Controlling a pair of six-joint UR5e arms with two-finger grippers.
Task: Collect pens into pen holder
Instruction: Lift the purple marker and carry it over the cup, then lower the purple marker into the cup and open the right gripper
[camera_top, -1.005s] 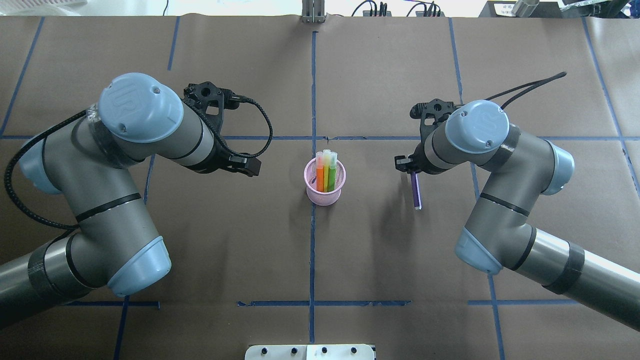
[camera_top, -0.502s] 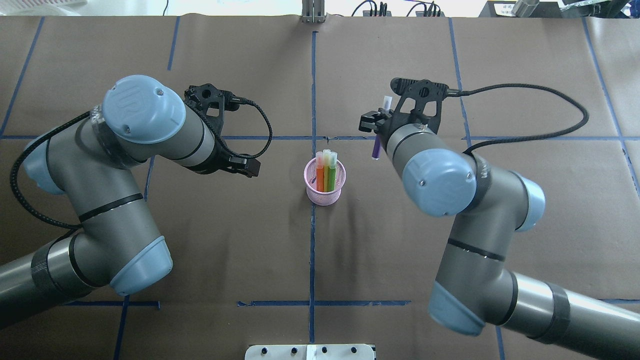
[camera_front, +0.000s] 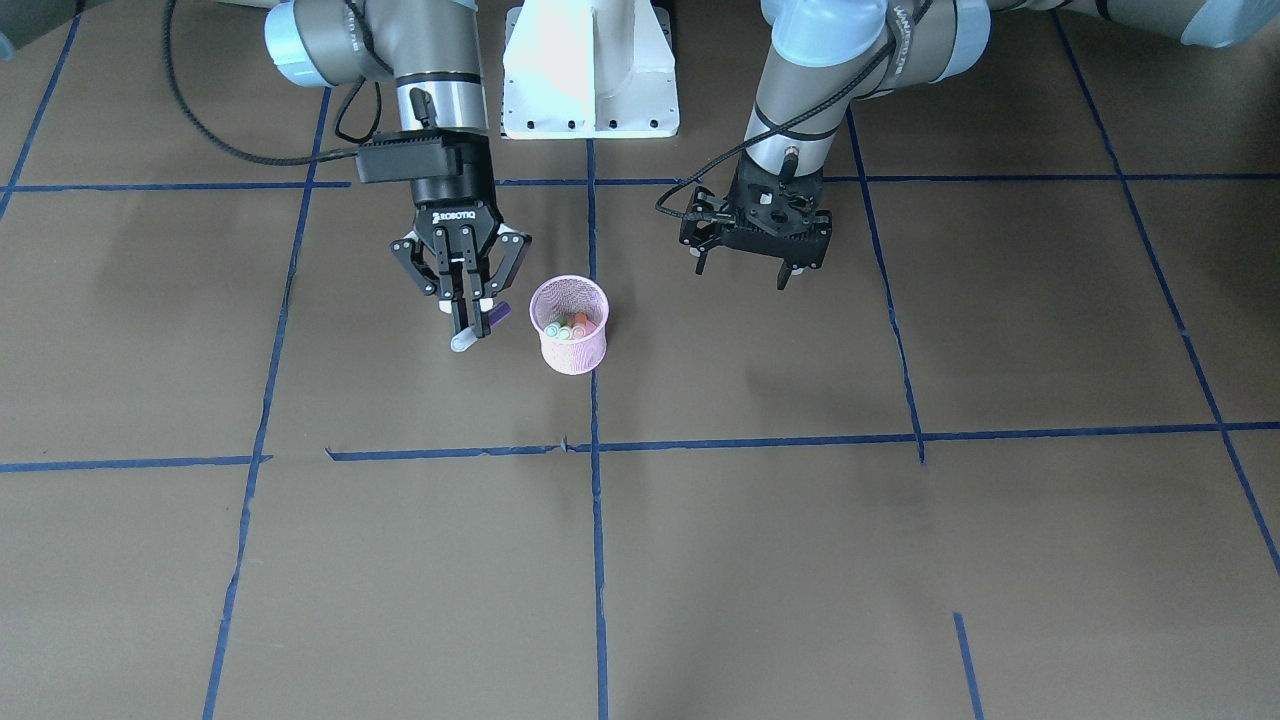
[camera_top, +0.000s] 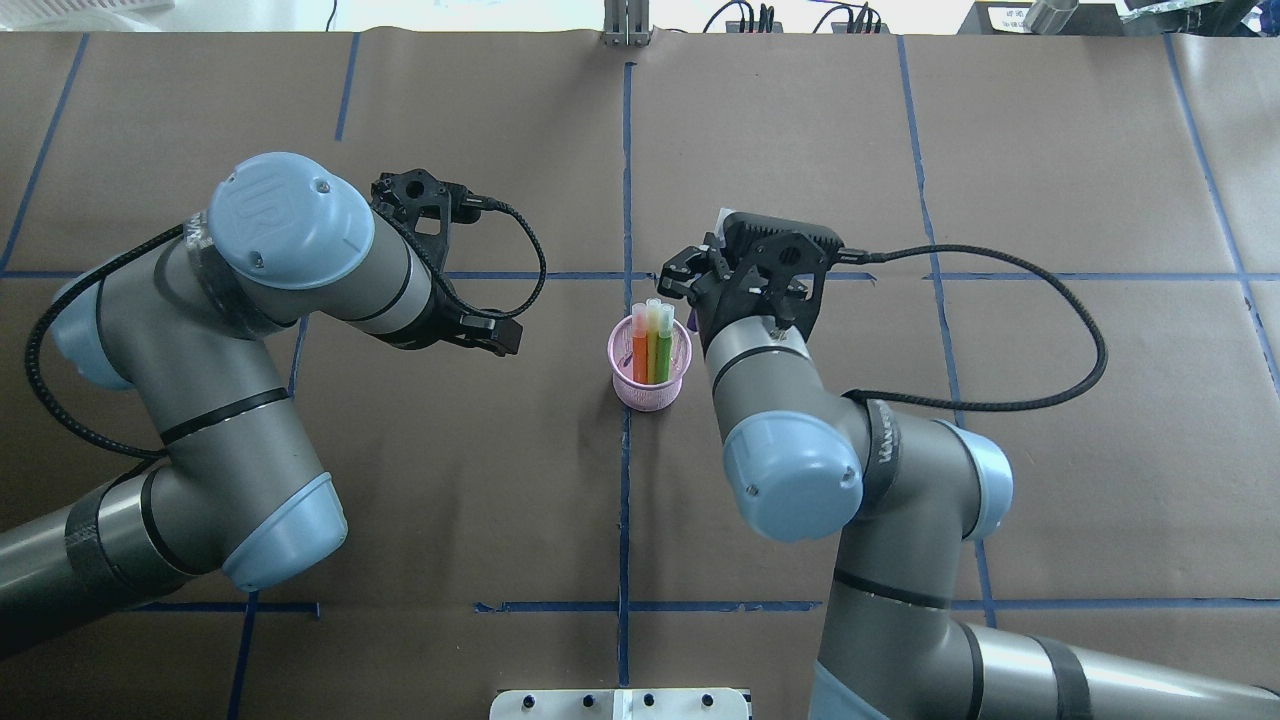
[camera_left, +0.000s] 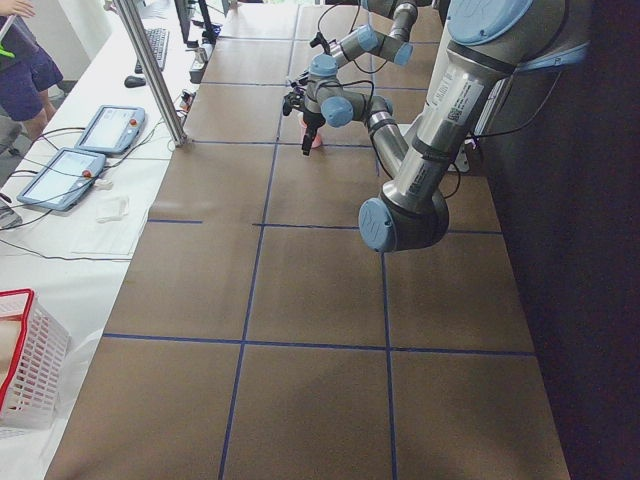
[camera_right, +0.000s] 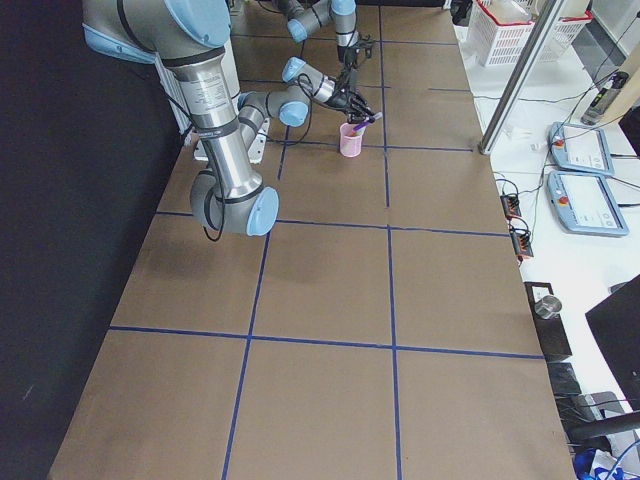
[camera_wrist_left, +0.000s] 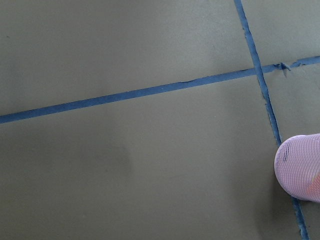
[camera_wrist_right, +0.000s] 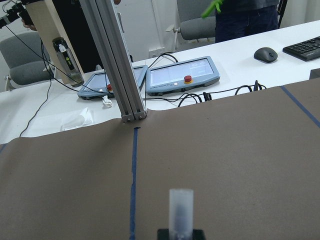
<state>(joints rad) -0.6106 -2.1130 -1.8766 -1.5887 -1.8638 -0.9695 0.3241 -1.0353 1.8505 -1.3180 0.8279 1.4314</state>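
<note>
Right pincer (camera_front: 467, 322) was clenched on the purple pen (camera_front: 497, 314). It held the pen tilted and clear of the table (camera_front: 800, 560), pale cap end toward the operators' side. The pen sat just beside the pink pen holder (camera_front: 571, 352), on the robot's right of it, not inside. Holder stood upright on the centre tape line (camera_front: 597, 560) with orange, yellowish and green pens (camera_top: 651, 345) in it, caps up. Left pincer (camera_front: 742, 272) was released and empty, fingers spread, on the holder's other side, apart from it.
</note>
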